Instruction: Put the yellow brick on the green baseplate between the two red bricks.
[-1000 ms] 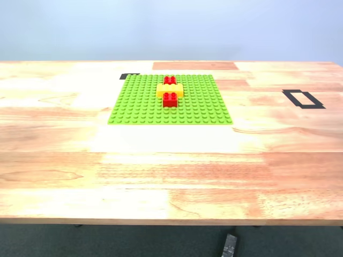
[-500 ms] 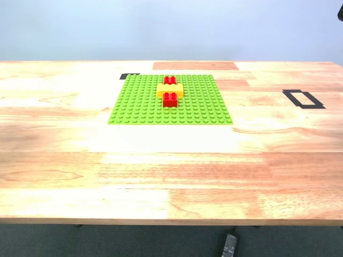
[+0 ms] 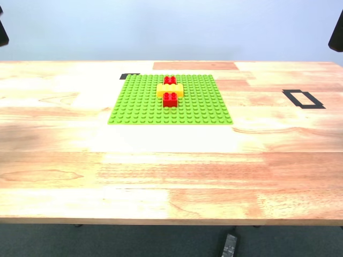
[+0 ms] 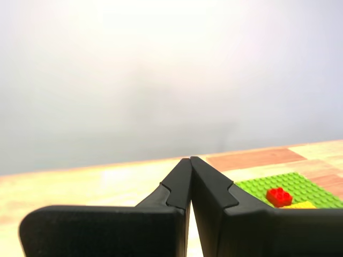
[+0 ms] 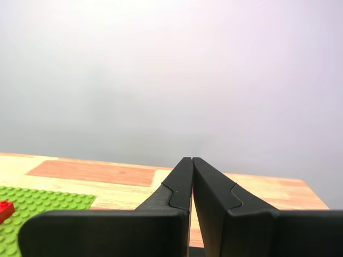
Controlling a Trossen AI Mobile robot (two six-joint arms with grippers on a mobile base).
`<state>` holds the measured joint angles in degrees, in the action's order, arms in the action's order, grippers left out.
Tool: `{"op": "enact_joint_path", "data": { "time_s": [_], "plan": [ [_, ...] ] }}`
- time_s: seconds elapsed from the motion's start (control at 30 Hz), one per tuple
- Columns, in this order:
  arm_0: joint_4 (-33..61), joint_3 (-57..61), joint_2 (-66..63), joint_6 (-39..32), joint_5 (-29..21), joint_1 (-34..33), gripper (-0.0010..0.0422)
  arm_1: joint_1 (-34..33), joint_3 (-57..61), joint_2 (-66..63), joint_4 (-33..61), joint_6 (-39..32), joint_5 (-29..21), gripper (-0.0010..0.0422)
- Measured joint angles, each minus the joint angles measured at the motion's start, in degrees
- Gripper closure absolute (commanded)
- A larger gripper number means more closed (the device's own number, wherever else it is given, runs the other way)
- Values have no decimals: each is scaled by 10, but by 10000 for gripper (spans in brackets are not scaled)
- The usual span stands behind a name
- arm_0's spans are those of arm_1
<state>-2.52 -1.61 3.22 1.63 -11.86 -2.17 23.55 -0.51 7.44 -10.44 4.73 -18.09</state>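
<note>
The green baseplate point(image 3: 139, 104) lies flat on the wooden table, at the far middle. The yellow brick point(image 3: 170, 90) sits on it between the two red bricks, one behind point(image 3: 170, 80) and one in front point(image 3: 170, 99), touching both. My first gripper point(image 4: 190, 159) is shut and empty, held high above the table, with the baseplate point(image 4: 305, 184), one red brick point(image 4: 279, 196) and a sliver of yellow point(image 4: 306, 205) in its view. My second gripper point(image 5: 192, 158) is shut and empty, also high, and sees the plate's corner point(image 5: 48, 203) and a red brick point(image 5: 4, 210).
Dark arm parts show at the exterior view's top left corner point(image 3: 2, 32) and top right corner point(image 3: 336, 33). A black tape rectangle point(image 3: 303, 99) marks the table at the exterior view's right. A black tape mark point(image 3: 128, 76) lies behind the plate. A black object point(image 3: 229, 245) lies on the floor.
Dark arm parts have come into the exterior view at both top corners; half a second ago only a small bit showed at the top right. The bricks and plate have not moved.
</note>
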Motion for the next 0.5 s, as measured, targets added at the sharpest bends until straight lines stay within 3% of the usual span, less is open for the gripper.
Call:
{"op": "enact_joint_path", "data": {
  "time_s": [0.5],
  "plan": [
    [22, 2, 6, 0, -6, 0, 412, 0, 0, 49, 5, -1, 0, 413]
  ]
}}
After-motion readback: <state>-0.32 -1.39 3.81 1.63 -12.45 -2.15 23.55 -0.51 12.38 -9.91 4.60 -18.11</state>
